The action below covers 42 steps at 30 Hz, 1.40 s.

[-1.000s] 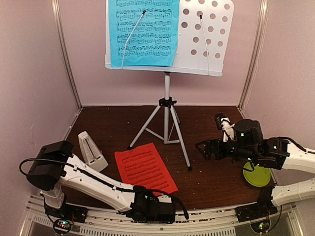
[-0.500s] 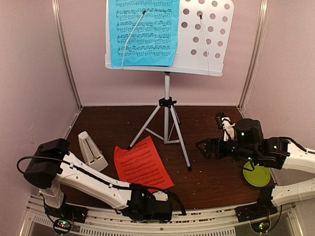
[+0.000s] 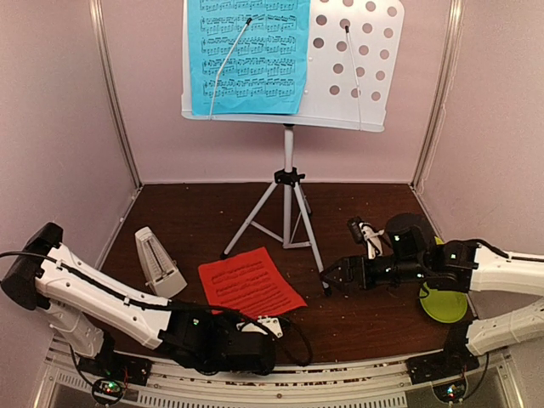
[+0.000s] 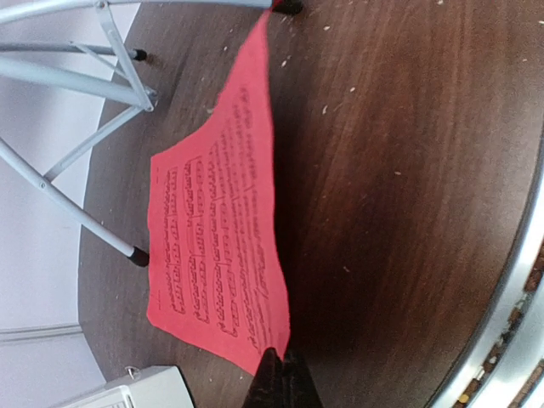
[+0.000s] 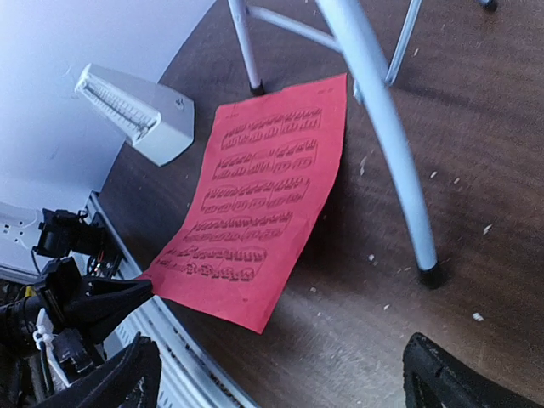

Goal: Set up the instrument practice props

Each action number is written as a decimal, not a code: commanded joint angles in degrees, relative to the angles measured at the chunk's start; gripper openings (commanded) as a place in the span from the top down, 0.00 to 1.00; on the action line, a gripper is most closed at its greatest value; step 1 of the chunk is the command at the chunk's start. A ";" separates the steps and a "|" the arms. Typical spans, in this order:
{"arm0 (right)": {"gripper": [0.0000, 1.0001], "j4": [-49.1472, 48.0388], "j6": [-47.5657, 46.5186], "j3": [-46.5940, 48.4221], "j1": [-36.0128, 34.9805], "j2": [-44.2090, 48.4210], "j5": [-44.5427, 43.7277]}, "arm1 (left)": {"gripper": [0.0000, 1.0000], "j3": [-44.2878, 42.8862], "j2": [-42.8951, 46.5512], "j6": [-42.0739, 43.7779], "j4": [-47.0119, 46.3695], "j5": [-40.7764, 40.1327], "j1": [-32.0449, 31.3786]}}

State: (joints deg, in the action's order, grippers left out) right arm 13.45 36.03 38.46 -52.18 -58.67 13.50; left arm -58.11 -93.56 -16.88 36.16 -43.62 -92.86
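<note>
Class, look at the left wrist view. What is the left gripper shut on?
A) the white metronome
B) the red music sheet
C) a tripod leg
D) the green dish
B: the left gripper is closed on a corner of the red music sheet.

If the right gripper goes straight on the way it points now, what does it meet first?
Probably the red music sheet, though the grey tripod leg stands close beside that line and depth is unclear.

No legible text; just notation on red sheet and blue sheet.
</note>
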 commanded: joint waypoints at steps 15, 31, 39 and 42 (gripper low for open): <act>0.03 -24.53 31.06 -11.51 -0.32 -10.71 18.77 | 1.00 2.47 3.29 8.24 -13.31 4.29 -6.37; 0.12 -34.35 40.65 -15.35 -1.25 -21.58 19.65 | 1.00 3.61 4.76 11.06 -17.52 4.79 -9.39; 0.36 -36.45 39.95 -13.59 -0.84 -25.32 17.66 | 1.00 5.89 6.53 14.71 -20.42 4.52 -12.07; 0.51 -39.08 39.26 -13.56 -0.82 -26.13 17.76 | 1.00 6.07 6.26 14.37 -20.63 4.42 -12.32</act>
State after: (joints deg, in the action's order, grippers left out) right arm -21.08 75.59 23.90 -53.01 -83.79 32.27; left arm -52.71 -88.33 -3.51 18.79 -39.38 -104.68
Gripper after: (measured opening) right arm 0.578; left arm 0.009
